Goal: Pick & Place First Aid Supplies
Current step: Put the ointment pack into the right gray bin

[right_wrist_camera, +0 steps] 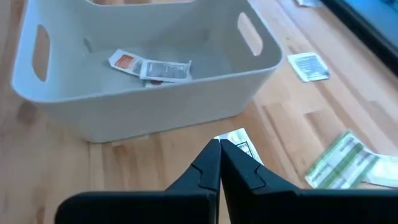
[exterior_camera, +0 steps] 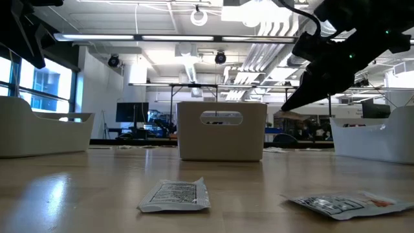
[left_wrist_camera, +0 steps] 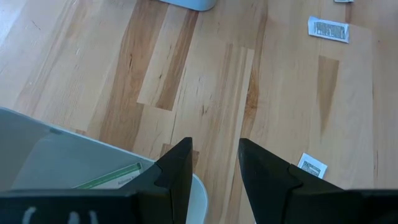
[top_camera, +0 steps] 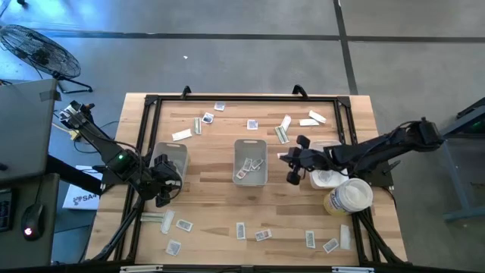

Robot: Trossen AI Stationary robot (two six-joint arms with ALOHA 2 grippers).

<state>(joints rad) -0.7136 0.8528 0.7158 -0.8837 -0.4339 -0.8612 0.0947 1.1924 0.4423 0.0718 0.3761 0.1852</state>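
Counting three trays: centre tray (top_camera: 250,161) held two sachets (right_wrist_camera: 152,67); left tray (top_camera: 171,159) held one green-white strip (left_wrist_camera: 107,180); roughly seventeen packets (top_camera: 264,235) lay scattered on the table (top_camera: 212,189); left gripper (left_wrist_camera: 214,165) fingers apart, empty; right gripper (right_wrist_camera: 220,163) pinched together, holding one sachet (right_wrist_camera: 239,142).

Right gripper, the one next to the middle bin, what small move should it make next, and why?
Probably carry it sideways over the middle bin and open there. The right gripper is shut, and a small white packet seems pinched at its tips, just outside the bin's wall; the grip itself is partly hidden. Packets already lie inside that bin, so this one likely goes there.
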